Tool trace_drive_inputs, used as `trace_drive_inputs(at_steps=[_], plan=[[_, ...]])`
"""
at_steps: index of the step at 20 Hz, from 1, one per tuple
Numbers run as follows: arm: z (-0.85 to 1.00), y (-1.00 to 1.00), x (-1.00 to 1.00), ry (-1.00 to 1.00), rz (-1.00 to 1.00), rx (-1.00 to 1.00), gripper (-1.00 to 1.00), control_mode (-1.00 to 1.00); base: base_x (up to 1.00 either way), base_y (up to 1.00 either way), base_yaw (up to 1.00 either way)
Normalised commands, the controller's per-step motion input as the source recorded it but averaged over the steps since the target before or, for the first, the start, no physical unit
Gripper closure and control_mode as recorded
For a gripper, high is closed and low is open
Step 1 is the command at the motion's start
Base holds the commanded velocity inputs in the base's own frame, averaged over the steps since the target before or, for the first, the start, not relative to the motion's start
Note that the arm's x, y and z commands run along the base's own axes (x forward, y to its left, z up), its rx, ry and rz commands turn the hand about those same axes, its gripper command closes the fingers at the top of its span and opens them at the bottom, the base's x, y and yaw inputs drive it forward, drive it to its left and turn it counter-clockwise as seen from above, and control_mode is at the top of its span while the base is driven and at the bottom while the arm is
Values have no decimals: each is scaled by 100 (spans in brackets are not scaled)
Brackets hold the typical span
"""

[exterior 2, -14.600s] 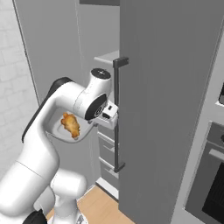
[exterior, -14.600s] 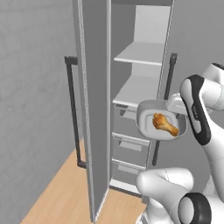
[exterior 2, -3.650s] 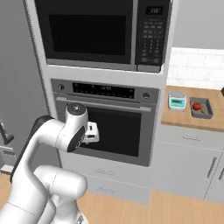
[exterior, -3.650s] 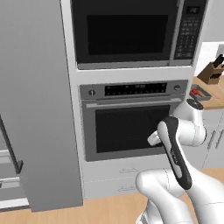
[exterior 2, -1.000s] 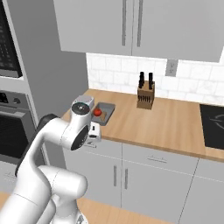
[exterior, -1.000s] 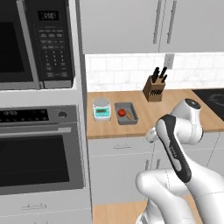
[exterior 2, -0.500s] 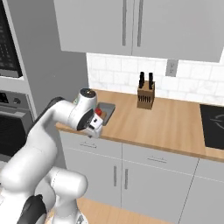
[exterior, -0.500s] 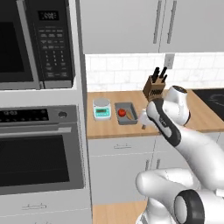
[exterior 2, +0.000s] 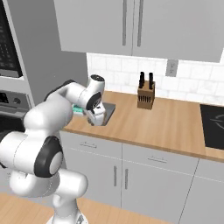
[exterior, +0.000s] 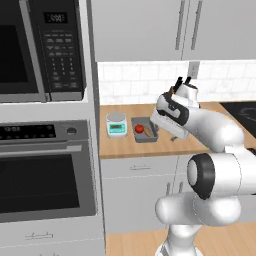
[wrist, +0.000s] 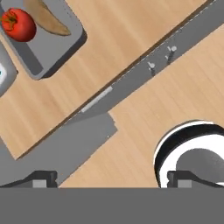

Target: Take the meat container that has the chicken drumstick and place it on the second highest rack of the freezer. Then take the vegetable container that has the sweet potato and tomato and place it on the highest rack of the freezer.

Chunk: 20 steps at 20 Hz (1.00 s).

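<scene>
Left base view: the tray [exterior: 145, 136] with the tomato [exterior: 139, 129] and sweet potato [exterior: 149, 132] sits on the tabletop [exterior: 200, 142], just beside a small scale [exterior: 116, 124] and close to the front edge — handy for a reach from the floor. The arm bends over it, and the claw [exterior: 161, 127] hangs just to the tray's right, above its rim, so it looks set up for a grab from above rather than from the side.

Right base view: the arm covers most of the tray [exterior 2: 109, 107]; only a grey corner shows past the wrist. A knife block [exterior 2: 145, 98] stands well apart by the wall, out of the way.

Hand view: the camera looks straight down past the tabletop edge. The tray [wrist: 52, 52] lies in the upper left, tomato [wrist: 19, 24] and sweet potato [wrist: 45, 21] loose inside — the claw is spread wide and pinches nothing, not yet centred over the tray.
</scene>
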Motion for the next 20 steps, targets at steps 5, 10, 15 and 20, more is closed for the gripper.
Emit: trace_drive_inputs(at_steps=[5,10,15,20], plan=[[-15,6,63,12,-39,13,-100,-100,0,0,0],[-54,10,34,10,-22,1,-100,-100,0,0,0],[-39,3,30,7,-9,0,-100,-100,0,0,0],[-18,0,37,7,-7,3,-100,-100,0,0,0]])
